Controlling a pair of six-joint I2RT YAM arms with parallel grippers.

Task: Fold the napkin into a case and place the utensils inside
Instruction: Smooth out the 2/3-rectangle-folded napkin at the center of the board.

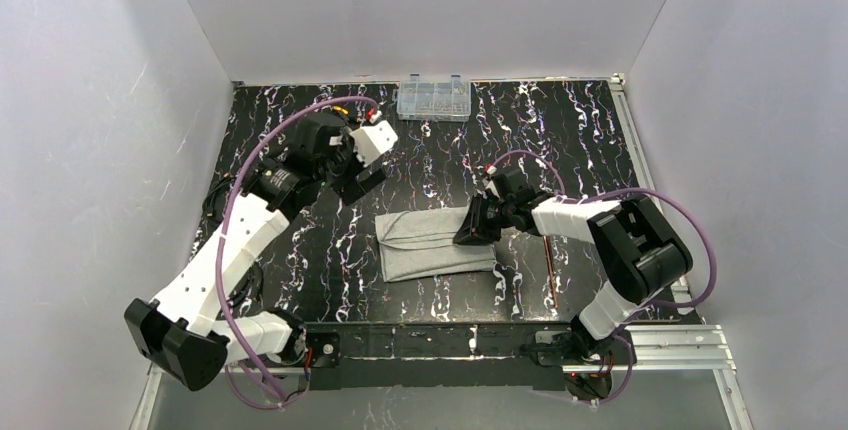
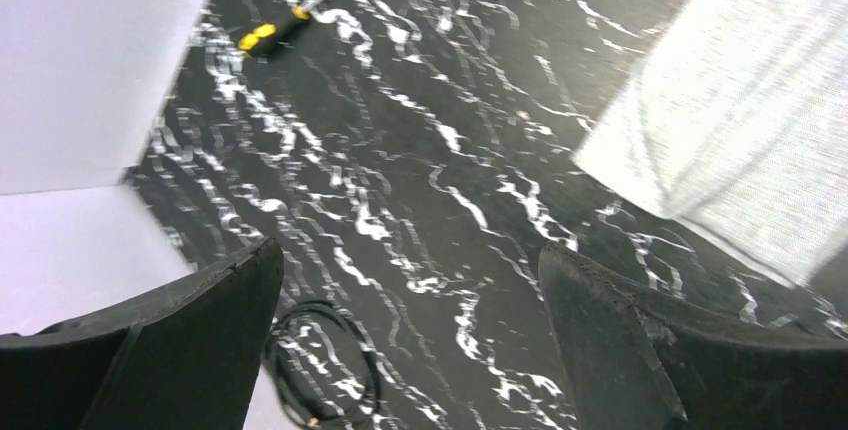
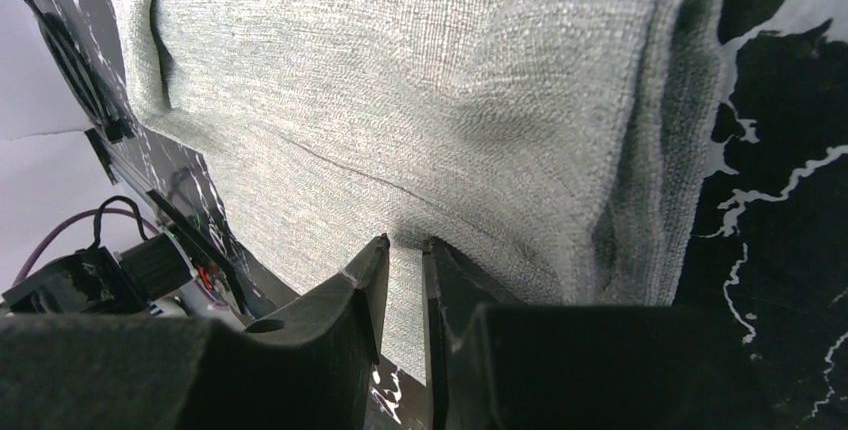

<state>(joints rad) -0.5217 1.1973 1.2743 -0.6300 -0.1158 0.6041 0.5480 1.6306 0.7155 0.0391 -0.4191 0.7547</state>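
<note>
With the case half-formed, the right jaws pinch a layer of the napkin and the left jaws gape empty above the worktop; next comes lifting that layer.

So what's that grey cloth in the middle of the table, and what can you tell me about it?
The napkin is a light-grey, matte woven fabric, folded into a layered rectangle with thick, rounded folds at its edges. It lies flat and slightly skewed on the black marbled table. The right gripper appears to pinch a layer at its right-hand edge, jaws almost together.
</note>
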